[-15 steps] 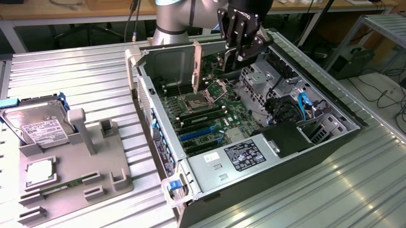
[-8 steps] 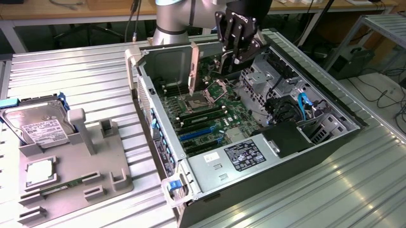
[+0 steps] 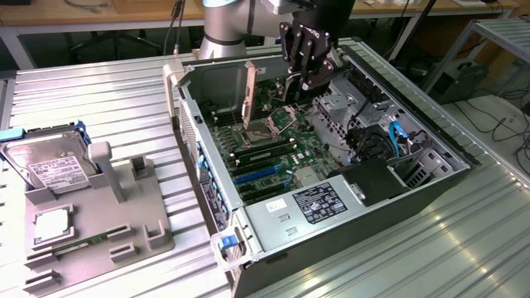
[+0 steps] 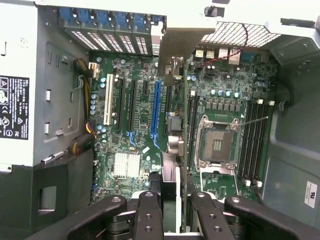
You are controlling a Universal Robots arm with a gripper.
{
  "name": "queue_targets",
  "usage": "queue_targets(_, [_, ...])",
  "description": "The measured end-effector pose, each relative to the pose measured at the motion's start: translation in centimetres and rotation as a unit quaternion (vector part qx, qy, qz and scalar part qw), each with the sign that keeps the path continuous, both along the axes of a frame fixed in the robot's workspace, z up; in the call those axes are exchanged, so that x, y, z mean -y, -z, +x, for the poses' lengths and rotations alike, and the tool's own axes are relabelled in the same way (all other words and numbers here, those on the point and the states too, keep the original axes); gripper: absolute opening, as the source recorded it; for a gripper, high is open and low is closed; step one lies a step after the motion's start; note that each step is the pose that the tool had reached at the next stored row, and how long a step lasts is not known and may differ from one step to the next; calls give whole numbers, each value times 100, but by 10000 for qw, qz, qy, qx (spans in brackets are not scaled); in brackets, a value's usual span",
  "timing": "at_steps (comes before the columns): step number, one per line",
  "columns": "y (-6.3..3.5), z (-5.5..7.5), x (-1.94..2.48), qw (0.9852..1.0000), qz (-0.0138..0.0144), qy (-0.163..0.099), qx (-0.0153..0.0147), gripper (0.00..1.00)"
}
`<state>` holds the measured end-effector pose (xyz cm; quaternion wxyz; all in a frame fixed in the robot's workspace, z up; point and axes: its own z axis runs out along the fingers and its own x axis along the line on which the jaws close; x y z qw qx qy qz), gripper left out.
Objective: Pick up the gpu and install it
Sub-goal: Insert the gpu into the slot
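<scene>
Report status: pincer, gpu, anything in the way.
Pincer shut on gpu, edge-on above the motherboard. Not yet seated. Nothing seen in the way.

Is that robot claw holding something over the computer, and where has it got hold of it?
Yes: the gripper holds the gpu edge-on, clamped by one end.

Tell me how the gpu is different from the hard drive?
The gpu is a thin dark card; the hard drive is a boxy silver block with a white label. The gpu is pinched on edge between the fingers above the motherboard inside the computer case; the hard drive leans in a grey holder outside it, on the exterior view's left. Both are computer parts.
</scene>
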<state>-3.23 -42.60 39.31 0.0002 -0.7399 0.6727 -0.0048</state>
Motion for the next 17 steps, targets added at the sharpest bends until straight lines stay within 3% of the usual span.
queue_targets(17, [39, 0, 0, 10000, 1, 2, -4, 27])
